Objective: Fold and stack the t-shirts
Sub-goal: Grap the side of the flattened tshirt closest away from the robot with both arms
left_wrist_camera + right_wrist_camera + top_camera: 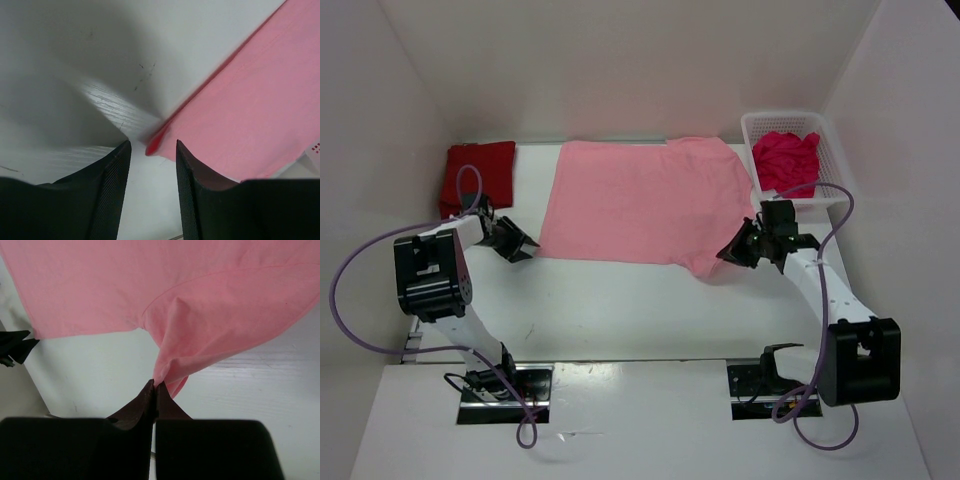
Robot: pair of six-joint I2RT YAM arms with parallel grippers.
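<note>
The light pink t-shirt [640, 200] lies spread flat on the white table. My right gripper [738, 252] is shut on its near right sleeve [172, 367], pinching the cloth at the fingertips and lifting it slightly. My left gripper [520, 246] is open and empty, just off the shirt's near left corner [156, 142]. The dark red t-shirt [478, 176] lies folded at the far left. The crimson-magenta t-shirt [786, 160] is crumpled in the white basket [832, 150] at the far right.
White walls close in the table at the back and both sides. The table's near edge [640, 362] runs in front of both arm bases. Purple cables [350, 300] loop beside each arm.
</note>
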